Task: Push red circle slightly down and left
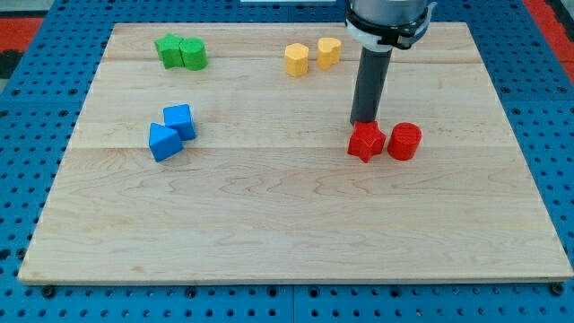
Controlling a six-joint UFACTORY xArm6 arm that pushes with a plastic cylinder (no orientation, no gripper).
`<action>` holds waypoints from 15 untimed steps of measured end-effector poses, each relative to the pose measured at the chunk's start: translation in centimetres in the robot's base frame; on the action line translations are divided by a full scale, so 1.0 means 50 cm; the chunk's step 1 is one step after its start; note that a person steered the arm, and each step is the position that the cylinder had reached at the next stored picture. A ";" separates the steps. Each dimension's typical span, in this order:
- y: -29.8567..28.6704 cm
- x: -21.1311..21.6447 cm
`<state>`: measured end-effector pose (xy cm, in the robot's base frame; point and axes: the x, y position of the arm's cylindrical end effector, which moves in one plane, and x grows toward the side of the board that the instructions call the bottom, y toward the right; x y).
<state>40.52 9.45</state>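
The red circle (404, 141) is a short red cylinder at the view's right of centre on the wooden board (287, 224). A red star-shaped block (366, 142) sits just to its left, close to it or touching it. My tip (363, 123) is at the top edge of the red star block, up and to the left of the red circle. The dark rod rises from there to the arm at the view's top.
Two yellow blocks (297, 60) (328, 51) sit at the top centre. Two green blocks (168, 50) (193, 54) sit at the top left. Two blue blocks (179, 120) (163, 142) sit at the left. A blue pegboard surrounds the board.
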 end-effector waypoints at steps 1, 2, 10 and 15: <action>-0.002 0.000; -0.002 0.022; 0.072 0.019; 0.239 0.046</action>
<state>42.80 21.42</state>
